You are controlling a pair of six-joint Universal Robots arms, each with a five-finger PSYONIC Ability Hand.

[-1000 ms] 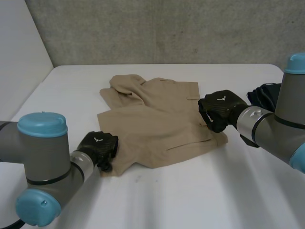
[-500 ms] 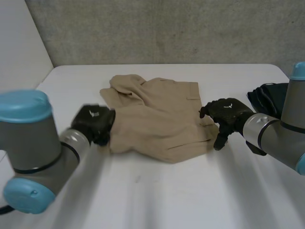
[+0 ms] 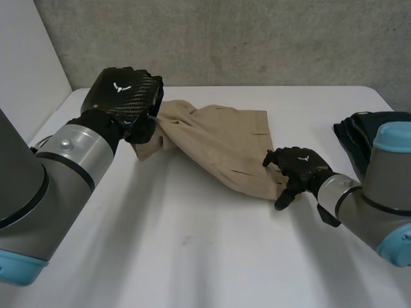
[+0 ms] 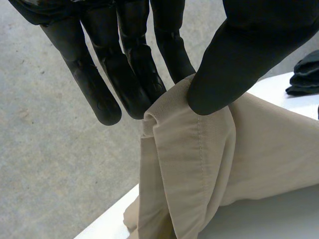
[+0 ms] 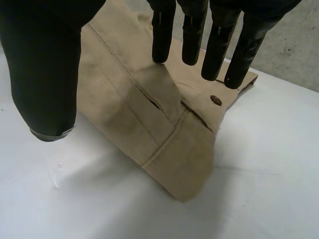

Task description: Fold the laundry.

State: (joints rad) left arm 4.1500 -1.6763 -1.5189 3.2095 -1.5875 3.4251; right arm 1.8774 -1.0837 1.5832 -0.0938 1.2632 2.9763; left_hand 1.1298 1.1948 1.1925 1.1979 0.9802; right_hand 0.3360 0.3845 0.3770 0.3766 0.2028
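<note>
left hand (image 3: pixel 123 96) has raised the tan shorts (image 3: pixel 221 144), pinching an edge.

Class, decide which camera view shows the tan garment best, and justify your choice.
Head view: the tan garment appears whole, held up at one end by the left hand. Left wrist view gives its pinched edge; right wrist view its buttoned corner under the right hand.

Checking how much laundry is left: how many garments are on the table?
2. A tan garment lies in the middle, one end pinched and lifted by the left hand, the right hand open at its other end. A dark garment sits far right; it may hide more.
</note>
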